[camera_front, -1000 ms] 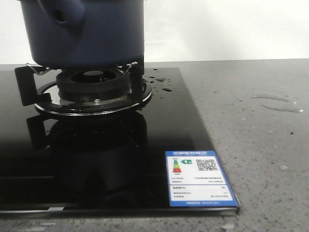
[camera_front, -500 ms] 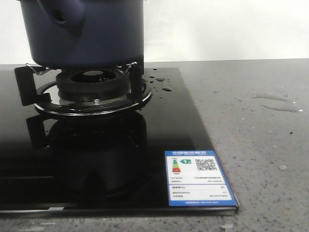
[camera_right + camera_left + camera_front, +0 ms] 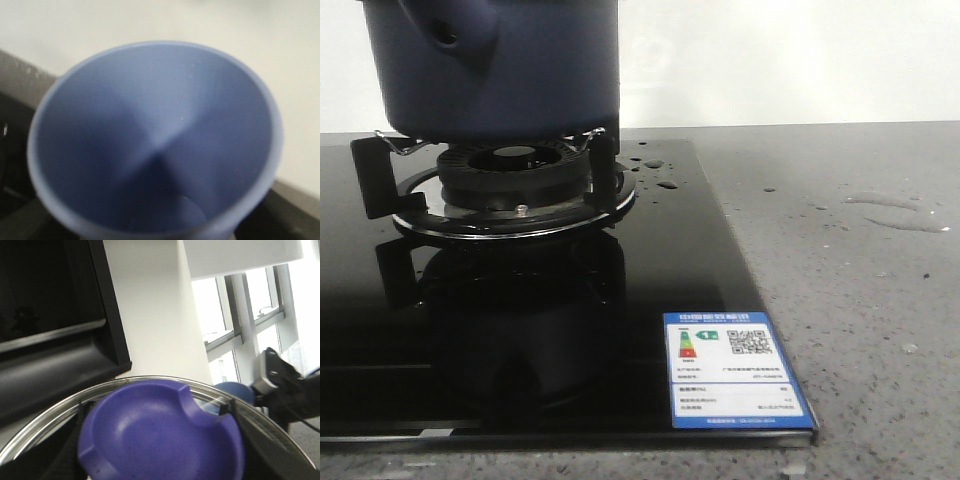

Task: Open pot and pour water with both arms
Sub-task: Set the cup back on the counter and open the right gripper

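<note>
Front view: the large round navy-blue matte pot (image 3: 495, 65) sits on the black burner grate (image 3: 505, 180), far left; water (image 3: 665, 184) beads to its right on the glass hob (image 3: 700, 260). Nothing has shifted over the last second.
Left wrist: a glass-rimmed purple-knobbed lid (image 3: 160, 437) fills the view; grip cannot be told.
Right wrist: pale blue cup (image 3: 155, 140) close up, seemingly empty; fingers unseen.
Meaning: pot apparently opened, pouring probably next.
</note>
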Controlling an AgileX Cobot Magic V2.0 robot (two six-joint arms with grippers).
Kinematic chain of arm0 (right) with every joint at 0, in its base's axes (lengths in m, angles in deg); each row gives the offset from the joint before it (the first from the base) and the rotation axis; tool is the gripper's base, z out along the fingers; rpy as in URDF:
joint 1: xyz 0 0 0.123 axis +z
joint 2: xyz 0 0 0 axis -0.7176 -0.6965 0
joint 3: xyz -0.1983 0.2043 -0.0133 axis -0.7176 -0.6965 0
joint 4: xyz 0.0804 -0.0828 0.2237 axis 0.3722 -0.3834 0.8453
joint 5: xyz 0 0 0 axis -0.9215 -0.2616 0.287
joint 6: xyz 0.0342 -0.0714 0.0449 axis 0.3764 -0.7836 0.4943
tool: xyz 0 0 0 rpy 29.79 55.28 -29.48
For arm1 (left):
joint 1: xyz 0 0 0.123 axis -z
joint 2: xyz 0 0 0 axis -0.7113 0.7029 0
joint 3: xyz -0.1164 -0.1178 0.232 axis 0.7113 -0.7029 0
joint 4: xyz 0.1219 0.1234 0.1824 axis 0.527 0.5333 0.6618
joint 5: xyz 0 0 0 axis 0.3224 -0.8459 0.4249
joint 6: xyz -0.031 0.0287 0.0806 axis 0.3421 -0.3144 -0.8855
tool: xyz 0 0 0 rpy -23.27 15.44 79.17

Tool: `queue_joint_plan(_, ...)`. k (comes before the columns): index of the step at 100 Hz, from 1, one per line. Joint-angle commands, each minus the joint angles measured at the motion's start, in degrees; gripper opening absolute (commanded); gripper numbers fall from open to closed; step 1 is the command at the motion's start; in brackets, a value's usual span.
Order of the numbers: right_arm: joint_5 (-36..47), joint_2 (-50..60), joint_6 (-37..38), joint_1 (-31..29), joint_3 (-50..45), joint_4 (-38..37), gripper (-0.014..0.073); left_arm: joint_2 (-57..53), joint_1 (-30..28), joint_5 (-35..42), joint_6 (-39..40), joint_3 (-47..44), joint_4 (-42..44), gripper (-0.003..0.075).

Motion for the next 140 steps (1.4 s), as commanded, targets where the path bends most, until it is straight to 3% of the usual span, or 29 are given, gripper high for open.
queue_joint_plan(1,10.8,5.0,2.5,-3.4,-7.2,-0.9,0.0185,0.1,0.3,2.1,0.3,0.5,-4.3,0.0261)
queue_joint_plan(23,24.8,8.3,3.1,-9.8,-22.9,0.3,0.0185,0.1,0.3,2.1,0.3,-2.0,-4.6,0.0261)
queue_joint_plan(45,25.3,8.3,3.1,-10.4,-26.6,3.0,0.0212,0.1,0.3,2.1,0.3,-2.6,-4.6,0.0261)
queue_joint_plan(52,26.4,8.3,3.1,-10.4,-26.6,3.0,0.0314,0.1,0.3,2.1,0.3,-2.6,-4.6,0.0261)
queue_joint_plan(61,27.8,8.3,3.1,-10.4,-26.6,3.6,0.0559,0.1,0.3,2.1,0.3,-2.6,-4.6,0.0261)
queue_joint_plan(67,27.8,8.3,3.1,-10.4,-26.6,5.0,0.0673,0.1,0.3,2.1,0.3,-2.6,-4.7,0.0261)
queue_joint_plan(96,29.3,8.6,3.1,-10.4,-26.1,5.1,0.0645,0.1,0.3,2.1,0.3,-2.6,-4.7,0.0261)
queue_joint_plan(129,29.9,16.7,3.1,-10.4,-16.8,5.1,0.0642,6.0,0.3,2.2,0.1,-2.6,-5.3,0.0261)
queue_joint_plan(134,30.8,18.0,3.1,-10.4,-16.0,5.1,0.0607,8.0,0.3,2.2,-0.3,-2.6,-5.4,0.0261)
queue_joint_plan(140,32.5,19.5,3.1,-10.4,-15.9,5.1,0.0486,10.7,0.3,2.2,-0.4,-2.6,-5.5,0.0261)
